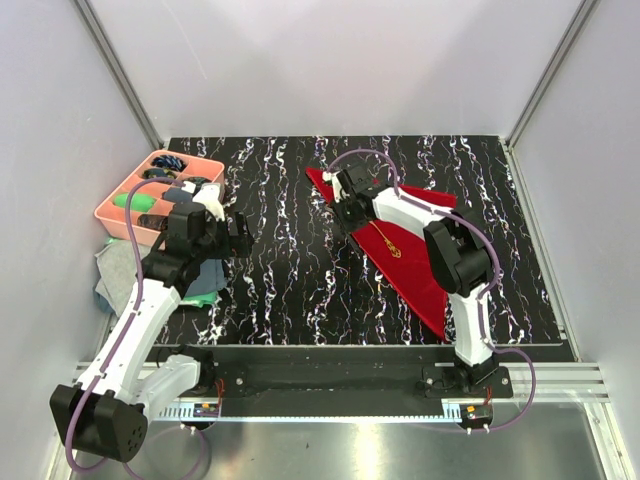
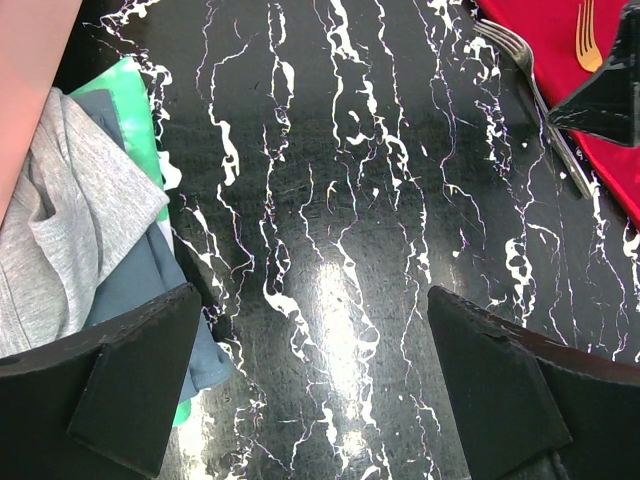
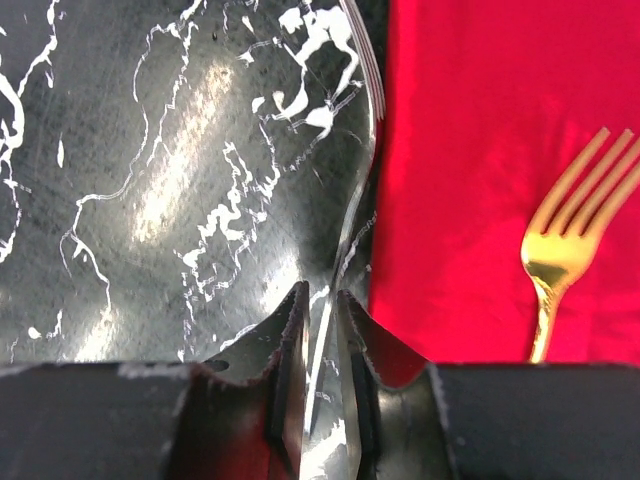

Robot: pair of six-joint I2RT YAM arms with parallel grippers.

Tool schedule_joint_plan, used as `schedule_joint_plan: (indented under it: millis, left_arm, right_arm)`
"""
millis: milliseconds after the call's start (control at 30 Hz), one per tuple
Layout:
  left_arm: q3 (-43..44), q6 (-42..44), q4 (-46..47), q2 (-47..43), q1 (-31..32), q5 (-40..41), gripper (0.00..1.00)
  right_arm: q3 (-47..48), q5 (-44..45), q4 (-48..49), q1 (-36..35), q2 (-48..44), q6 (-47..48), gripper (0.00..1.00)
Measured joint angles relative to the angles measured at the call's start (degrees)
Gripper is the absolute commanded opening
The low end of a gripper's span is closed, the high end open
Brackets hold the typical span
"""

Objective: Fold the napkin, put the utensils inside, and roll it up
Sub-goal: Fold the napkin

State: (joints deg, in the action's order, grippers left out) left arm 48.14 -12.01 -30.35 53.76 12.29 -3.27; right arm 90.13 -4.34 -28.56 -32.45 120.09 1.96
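— Right claw [image 3: 322,345] is slightly open over the silver fork's handle, just beside the napkin [image 3: 500,150] edge, isn't it?

— Yes. Its tines point away from the claw, over the marbled tabletop [image 3: 150,180]. The gold fork [image 3: 570,235] lies on the red cloth, to the claw's right.

— And the left claw [image 2: 310,370]?

— Spread wide, gripping nothing, hovering above bare tabletop. A pile of grey, green and blue cloths [image 2: 90,230] sits at its left; the pink tray [image 1: 150,195] seems just beyond, though that's hard to judge.
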Motion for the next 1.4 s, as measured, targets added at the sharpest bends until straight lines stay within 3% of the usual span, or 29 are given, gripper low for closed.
schedule_joint_plan:
  millis: [733, 900, 1033, 1400]
  left_arm:
    - [0.0, 0.0, 0.0, 0.7, 0.0, -0.94, 0.99]
    - [0.0, 0.0, 0.0, 0.72, 0.0, -1.29, 0.99]
    - [0.0, 0.0, 0.0, 0.72, 0.0, -1.53, 0.99]
    - [0.0, 0.0, 0.0, 0.72, 0.0, -1.7, 0.99]
  right_arm:
    - [4.28, 2.49, -0.33, -0.94, 5.27, -0.55, 0.31]
    - [5.2, 4.79, -0.35, -1.81, 5.95, -0.59, 0.23]
    - [5.44, 5.2, -0.35, -2.03, 6.08, -0.85, 0.0]
    - [5.46, -2.27, -1.42, -2.12, 5.7, -2.67, 0.0]
